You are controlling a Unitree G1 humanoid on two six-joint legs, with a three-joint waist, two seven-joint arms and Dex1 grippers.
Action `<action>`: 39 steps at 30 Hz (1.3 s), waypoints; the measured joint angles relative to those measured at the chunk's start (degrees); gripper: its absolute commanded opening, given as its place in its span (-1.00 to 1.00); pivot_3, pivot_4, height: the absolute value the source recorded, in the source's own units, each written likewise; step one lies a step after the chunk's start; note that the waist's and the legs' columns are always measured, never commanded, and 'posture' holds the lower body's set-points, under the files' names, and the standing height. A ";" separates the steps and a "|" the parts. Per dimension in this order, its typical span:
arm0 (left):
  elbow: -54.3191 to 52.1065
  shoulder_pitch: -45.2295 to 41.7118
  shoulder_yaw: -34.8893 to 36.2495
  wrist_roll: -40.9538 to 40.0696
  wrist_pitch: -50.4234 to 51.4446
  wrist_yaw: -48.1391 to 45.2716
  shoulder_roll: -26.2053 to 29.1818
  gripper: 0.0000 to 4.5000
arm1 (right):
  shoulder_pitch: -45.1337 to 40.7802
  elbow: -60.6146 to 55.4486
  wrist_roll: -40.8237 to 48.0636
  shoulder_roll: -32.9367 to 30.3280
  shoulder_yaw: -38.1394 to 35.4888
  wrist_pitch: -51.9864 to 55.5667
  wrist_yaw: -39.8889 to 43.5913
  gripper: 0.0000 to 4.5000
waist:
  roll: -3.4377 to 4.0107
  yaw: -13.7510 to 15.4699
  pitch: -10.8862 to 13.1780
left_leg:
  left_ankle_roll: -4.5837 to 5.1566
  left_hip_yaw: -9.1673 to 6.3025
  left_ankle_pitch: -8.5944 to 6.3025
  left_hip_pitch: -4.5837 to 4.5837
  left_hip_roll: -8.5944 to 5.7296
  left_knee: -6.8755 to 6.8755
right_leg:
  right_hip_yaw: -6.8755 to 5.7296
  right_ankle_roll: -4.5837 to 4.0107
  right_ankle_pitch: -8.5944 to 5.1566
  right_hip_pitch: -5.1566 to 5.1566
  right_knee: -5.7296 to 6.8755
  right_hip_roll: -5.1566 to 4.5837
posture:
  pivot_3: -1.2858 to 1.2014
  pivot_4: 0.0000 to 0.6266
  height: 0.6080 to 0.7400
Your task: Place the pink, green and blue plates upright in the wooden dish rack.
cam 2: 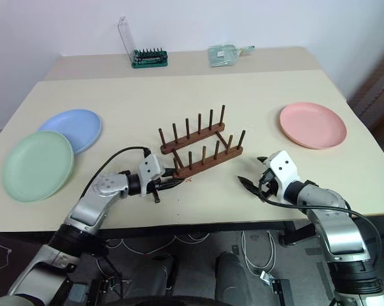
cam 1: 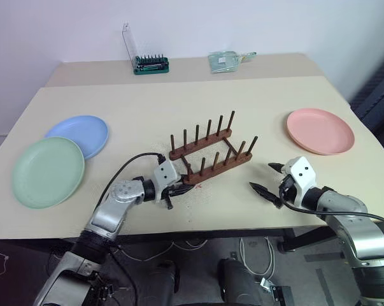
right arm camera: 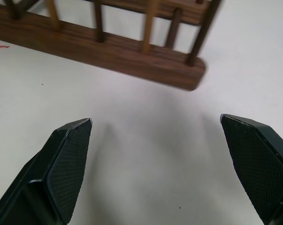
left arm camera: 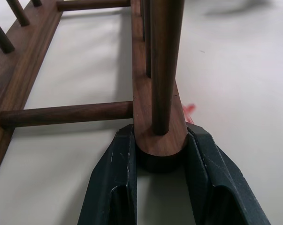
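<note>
Left hand clamps near rail end of wooden dish rack; right hand spread wide, empty, beside rack on worktop.

Head cameras looked down over the table; both wrist cameras sat close, sharing the wooden dish rack.
</note>
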 measured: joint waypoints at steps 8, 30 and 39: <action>4.44 -2.04 0.52 -0.48 -1.22 -3.34 0.39 0.89 | -0.04 0.00 -0.51 0.09 0.05 -0.03 -0.08 1.00 | 0.00 -0.02 0.00 | 0.01 -0.06 0.00 -0.03 -0.02 0.01 | 0.00 0.03 -0.01 0.00 -0.01 -0.01 | 0.03 -0.52 1.00; -17.49 11.82 5.27 -6.10 17.62 2.01 4.55 -0.98 | -3.32 0.33 -1.42 0.44 5.01 0.05 2.67 -1.00 | 0.05 0.22 -0.02 | 0.02 -0.07 -0.02 -0.03 -0.02 -0.01 | 0.00 0.04 -0.09 0.04 -0.04 -0.08 | 0.03 -0.52 1.00; -13.28 8.72 1.67 -3.86 14.83 5.24 -1.56 -0.98 | -6.05 4.00 -5.94 2.36 9.56 -0.59 0.88 -1.00 | 0.06 0.09 -0.03 | 0.02 -0.07 -0.02 0.00 -0.04 -0.01 | 0.00 0.05 -0.08 0.05 -0.04 -0.07 | 0.03 -0.52 1.00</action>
